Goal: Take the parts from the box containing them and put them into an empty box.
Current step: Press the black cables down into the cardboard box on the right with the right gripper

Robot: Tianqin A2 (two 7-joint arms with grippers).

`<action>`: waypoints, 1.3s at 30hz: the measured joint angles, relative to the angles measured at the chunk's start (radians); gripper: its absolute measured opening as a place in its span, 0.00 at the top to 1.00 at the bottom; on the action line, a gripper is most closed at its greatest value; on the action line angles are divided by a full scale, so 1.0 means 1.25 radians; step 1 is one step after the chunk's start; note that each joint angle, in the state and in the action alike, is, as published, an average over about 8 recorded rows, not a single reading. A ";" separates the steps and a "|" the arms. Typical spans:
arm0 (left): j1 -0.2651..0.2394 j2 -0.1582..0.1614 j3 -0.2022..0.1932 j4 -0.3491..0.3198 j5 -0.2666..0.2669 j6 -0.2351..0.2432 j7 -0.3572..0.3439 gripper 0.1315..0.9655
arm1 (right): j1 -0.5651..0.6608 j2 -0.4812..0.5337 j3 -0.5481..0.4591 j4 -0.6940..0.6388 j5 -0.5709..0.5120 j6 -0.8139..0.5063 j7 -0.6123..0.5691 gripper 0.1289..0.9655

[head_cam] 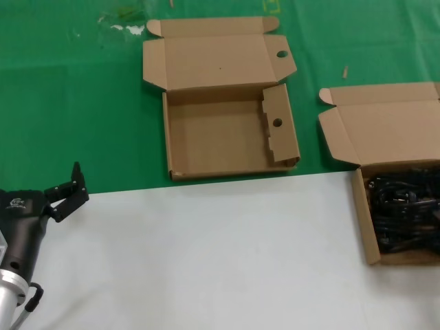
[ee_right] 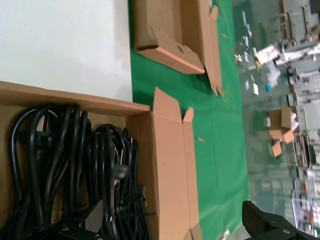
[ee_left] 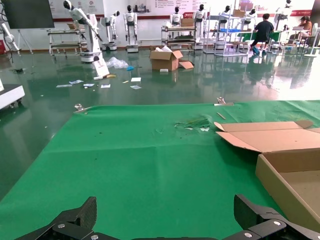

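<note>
Cords [head_cam: 405, 213] fill plain-lidded box [head_cam: 385, 130] | holed-lid box [head_cam: 227, 137] empty | left claw [head_cam: 67, 190] open | right claw [ee_right: 175, 220] open over cords

The desk [head_cam: 206, 261] is half white, nearest the robot, and half covered by a green cloth [head_cam: 75, 103] farther back. On the green sits an empty box [head_cam: 220, 141] with its holed lid open, its front edge at the white part. To the right, the box of black cords [head_cam: 402, 213] straddles both surfaces.
</note>
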 joint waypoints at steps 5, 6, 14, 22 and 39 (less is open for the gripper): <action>0.000 0.000 0.000 0.000 0.000 0.000 0.000 0.00 | 0.061 0.020 -0.058 -0.036 -0.048 -0.003 0.023 0.00; 0.000 0.000 0.000 0.000 0.000 0.000 0.000 0.00 | 0.069 0.025 -0.068 -0.041 -0.059 -0.002 0.031 0.00; 0.000 0.000 0.000 0.000 0.000 0.000 0.000 0.00 | 0.086 0.064 -0.109 -0.055 -0.113 0.006 0.101 0.00; 0.000 0.000 0.000 0.000 0.000 0.000 0.000 0.00 | 0.102 0.069 -0.139 -0.082 -0.113 0.006 0.108 0.00; 0.000 0.000 0.000 0.000 0.000 0.000 0.000 0.00 | 0.190 0.051 -0.207 -0.152 -0.126 0.017 0.116 0.03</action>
